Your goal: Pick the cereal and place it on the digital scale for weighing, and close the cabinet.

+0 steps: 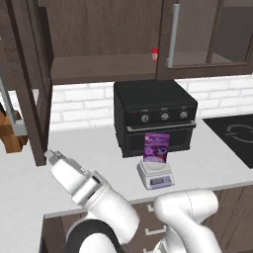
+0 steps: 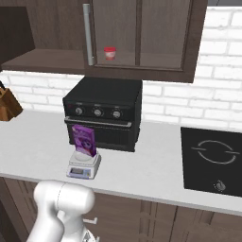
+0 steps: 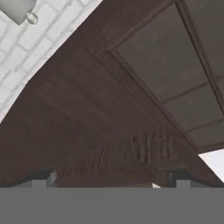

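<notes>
The purple cereal box [image 1: 156,147] [image 2: 84,140] stands upright on the small white digital scale [image 1: 155,175] [image 2: 83,166], on the counter in front of the black oven. The cabinet's left door [image 1: 29,84] hangs open, swung out toward me; its right door [image 1: 197,34] [image 2: 142,33] is closed. My gripper [image 1: 49,156] [image 3: 113,181] is far to the left of the scale, right at the lower edge of the open door. It is open, its fingertips [image 3: 43,179] wide apart with nothing between them. In the hand view dark wood panelling [image 3: 131,109] sits close in front.
A black oven [image 1: 153,116] [image 2: 104,113] stands behind the scale. A red-and-white cup [image 1: 154,53] [image 2: 109,53] sits on the cabinet shelf. A black cooktop [image 1: 232,136] [image 2: 212,160] lies to the right and a wooden knife block [image 2: 7,106] at the far left.
</notes>
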